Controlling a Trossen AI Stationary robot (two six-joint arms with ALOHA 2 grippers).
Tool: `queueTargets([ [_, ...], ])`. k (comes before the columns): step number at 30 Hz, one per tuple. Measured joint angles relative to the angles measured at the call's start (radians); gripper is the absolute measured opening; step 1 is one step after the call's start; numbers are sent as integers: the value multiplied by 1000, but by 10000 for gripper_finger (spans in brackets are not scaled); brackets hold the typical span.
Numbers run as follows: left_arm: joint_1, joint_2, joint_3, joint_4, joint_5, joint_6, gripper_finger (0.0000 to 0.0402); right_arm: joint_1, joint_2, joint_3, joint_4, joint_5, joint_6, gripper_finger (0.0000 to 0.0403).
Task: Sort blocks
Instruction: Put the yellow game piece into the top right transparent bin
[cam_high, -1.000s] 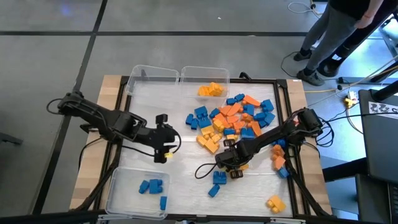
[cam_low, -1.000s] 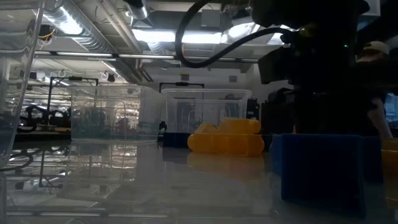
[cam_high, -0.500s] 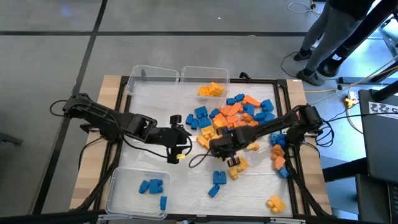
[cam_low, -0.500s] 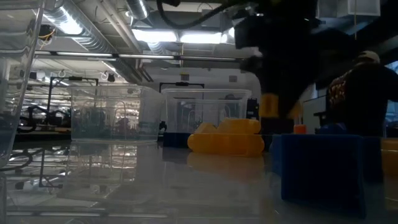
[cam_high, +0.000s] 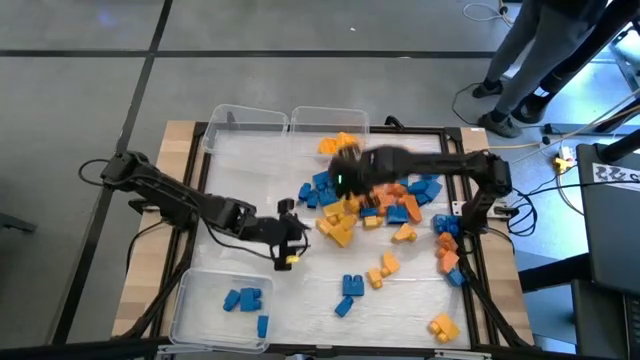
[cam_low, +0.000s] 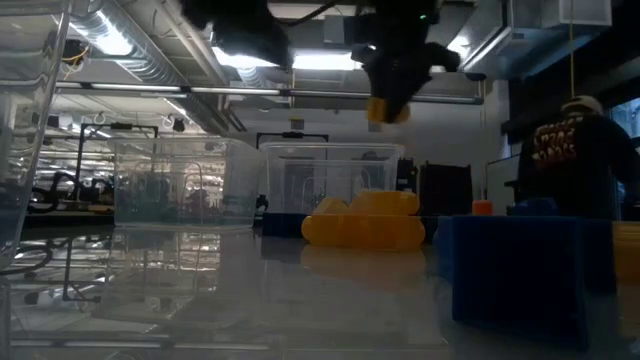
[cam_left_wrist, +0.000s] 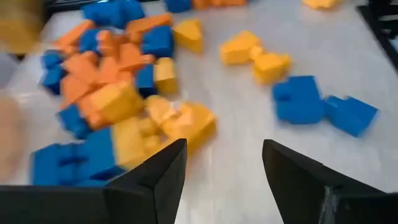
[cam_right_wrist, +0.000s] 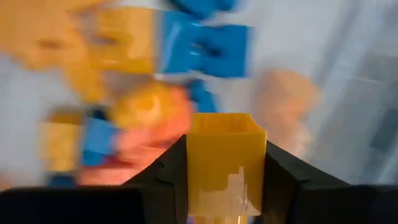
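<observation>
Blue, orange and yellow blocks lie in a pile (cam_high: 385, 190) on the right half of the table. My right gripper (cam_right_wrist: 225, 149) hangs high over the pile's far left part (cam_high: 345, 178) and is shut on a yellow block (cam_low: 388, 108). My left gripper (cam_high: 292, 243) stands open, high over the table left of the pile. Its fingers (cam_left_wrist: 168, 168) point at yellow blocks (cam_left_wrist: 180, 121) with nothing between them. My right gripper pinches the yellow block by two opposite sides (cam_right_wrist: 198, 165) between its two fingers. The fingers come from above, slanting down. The block is lifted clear, high over the pile.
Two clear bins stand at the far edge: one (cam_high: 245, 125) on the left, one (cam_high: 330, 122) holding yellow blocks (cam_high: 340, 146). A third bin (cam_high: 215, 310) at the near left holds blue blocks. Loose blocks (cam_high: 350, 290) lie near the front. A person (cam_high: 545, 60) stands beyond the far right corner.
My right gripper has risen and swung from the table's near middle toward the far edge, turning as it went, and carried the yellow block up clear of the table. My left gripper has gone toward the table's right and sunk, tipping lower, still open.
</observation>
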Motion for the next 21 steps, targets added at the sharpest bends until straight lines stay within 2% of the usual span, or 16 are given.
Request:
queueTargets([
  [5, 4, -3, -86, 153, -7, -27, 200, -138, 0, 38, 93, -19, -106, 144],
  [12, 2, 8, -150, 267, 1, -58, 200, -326, 20, 39, 172, -191, -152, 139],
  [16, 3, 19, -175, 371, 0, -48, 200, -391, 49, 38, 197, -257, -153, 140],
  [21, 2, 50, -193, 452, 0, -26, 200, -430, 88, 38, 235, -270, -153, 170],
])
